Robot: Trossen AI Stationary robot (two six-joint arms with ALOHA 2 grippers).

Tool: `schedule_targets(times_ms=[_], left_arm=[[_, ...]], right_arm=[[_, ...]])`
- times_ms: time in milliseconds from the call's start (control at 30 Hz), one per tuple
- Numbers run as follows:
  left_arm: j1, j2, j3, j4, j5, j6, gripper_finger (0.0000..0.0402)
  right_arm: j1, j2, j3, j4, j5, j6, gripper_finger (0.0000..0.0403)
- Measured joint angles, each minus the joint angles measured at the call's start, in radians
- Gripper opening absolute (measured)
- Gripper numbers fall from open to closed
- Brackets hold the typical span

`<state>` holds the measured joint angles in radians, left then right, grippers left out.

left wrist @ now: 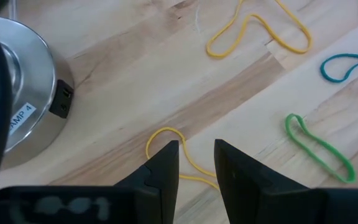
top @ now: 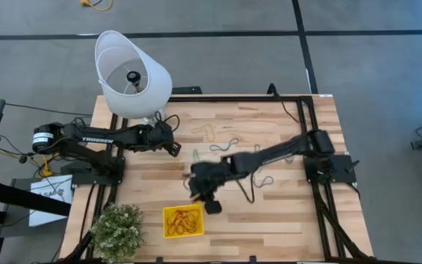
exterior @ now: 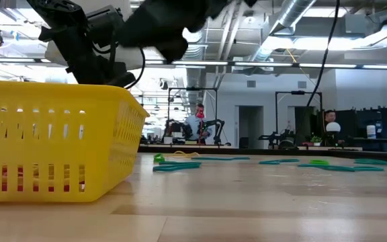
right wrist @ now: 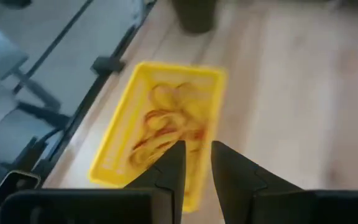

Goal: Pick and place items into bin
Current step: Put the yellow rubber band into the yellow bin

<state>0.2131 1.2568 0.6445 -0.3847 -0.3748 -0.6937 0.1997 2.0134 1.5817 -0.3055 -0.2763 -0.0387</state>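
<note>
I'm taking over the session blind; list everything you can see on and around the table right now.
bin: one, yellow, near table edge, holding red, orange and yellow bands.
loose bands: several, yellow, green and teal, scattered mid-table; exact count unclear.
lamp: one, white shade, metal base, far left corner.
plant: one, green, near left corner beside the bin.
table: one, light wood.
left gripper: open, low over a yellow band near the lamp base.
right gripper: slightly open, nothing visible between its fingers, above the table by the bin's far side.
</note>
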Motion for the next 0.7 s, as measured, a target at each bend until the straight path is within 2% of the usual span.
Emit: schedule_targets(times_ms=[100,267,400,500,633,700], left_arm=[[0.0,0.0,0.0,0.0,0.0,-0.01,0.0091],[0.0,0.0,0.0,-0.002,0.002,-0.04,0.0091],[0.0,0.0,0.0,-0.014,0.007,-0.028,0.0091],[0.0,0.0,0.0,-0.016,0.018,-0.027,0.0091],[0.0,0.0,0.0,-0.017,0.021,-0.027,0.0091],[0.0,0.0,0.0,-0.017,0.021,-0.023,0.0091]], right_arm=[[-0.059,-0.104,-0.005,-0.185,0.058,-0.016,0.0072],[-0.212,-0.283,-0.001,-0.354,0.213,-0.083,0.0072],[-0.366,-0.369,-0.003,-0.402,0.219,-0.102,0.0072],[-0.488,-0.388,-0.068,-0.323,0.143,-0.124,0.0072],[-0.625,-0.353,-0.242,-0.085,-0.11,-0.038,0.0072],[-0.661,-0.302,-0.319,0.045,-0.197,-0.009,0.0072]])
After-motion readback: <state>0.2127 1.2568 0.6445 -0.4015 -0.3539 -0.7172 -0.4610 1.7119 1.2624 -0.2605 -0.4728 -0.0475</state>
